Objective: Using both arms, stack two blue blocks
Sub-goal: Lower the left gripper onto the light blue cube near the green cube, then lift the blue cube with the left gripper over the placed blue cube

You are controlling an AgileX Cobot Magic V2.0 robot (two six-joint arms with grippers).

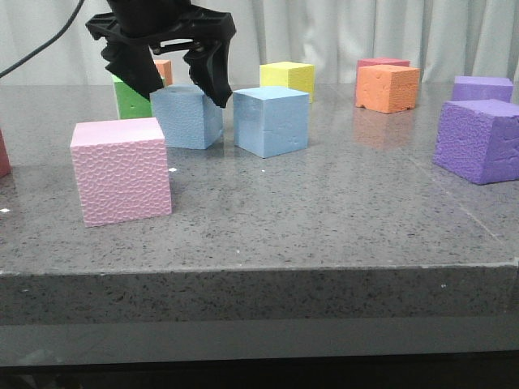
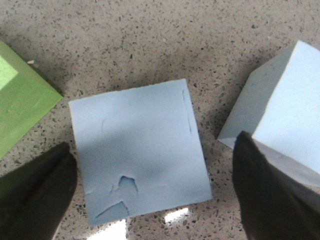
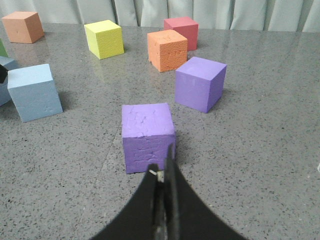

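The left gripper (image 1: 172,79) hangs spread wide above the pebbly blue foam cube (image 1: 188,116). The smoother, creased blue cube (image 1: 272,121) sits just beside it. The right gripper (image 3: 161,186) has its fingers pressed together, empty, near a purple cube (image 3: 147,136).

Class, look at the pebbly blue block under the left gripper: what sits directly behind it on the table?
Behind the pebbly blue block a green cube and an orange cube partly show. The left gripper covers the rest.

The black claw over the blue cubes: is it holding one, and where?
No. The left gripper is open, its fingers either side of the pebbly blue block, not touching.
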